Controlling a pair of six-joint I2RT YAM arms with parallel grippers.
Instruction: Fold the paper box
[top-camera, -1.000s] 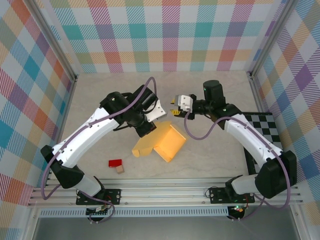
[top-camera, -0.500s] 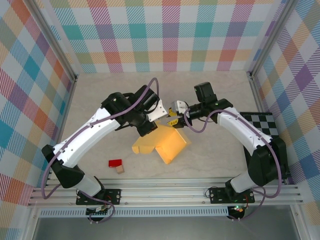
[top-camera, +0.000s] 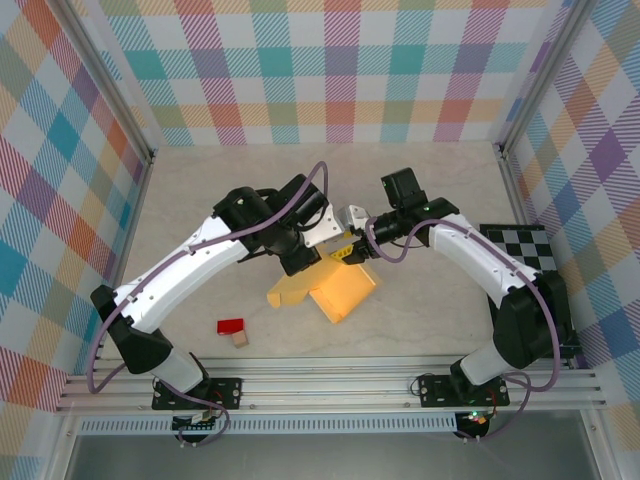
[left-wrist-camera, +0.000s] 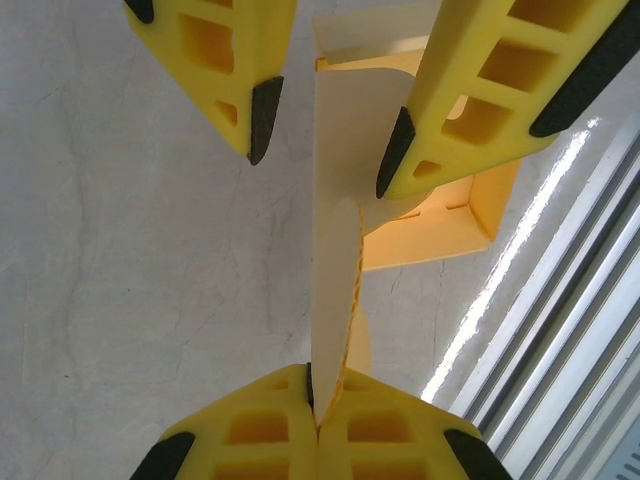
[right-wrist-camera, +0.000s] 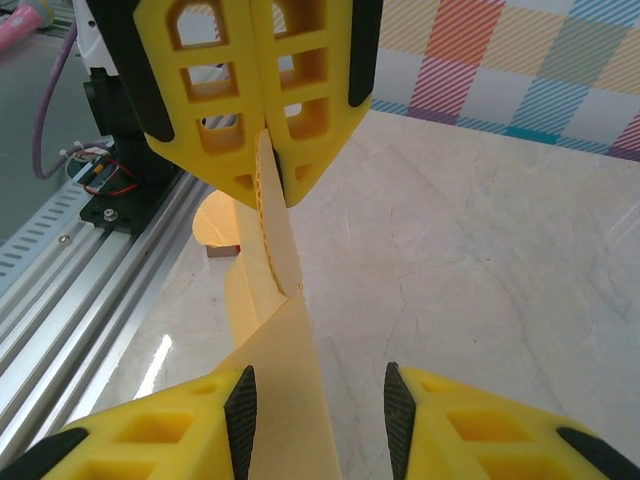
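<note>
Pale, marbled surface (top-camera: 200, 200) seen from above. A yellow-orange paper box (top-camera: 343, 292), partly folded, is held in the air above its middle. Toward the near left lies a small red block (top-camera: 231, 326), a tiny tan cube (top-camera: 241, 339) just beside it. A black-and-white checkerboard (top-camera: 530, 252) sits at the right edge.

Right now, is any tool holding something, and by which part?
The left tool pinches the box by the edge of its raised flap. The right tool straddles it, open.
</note>
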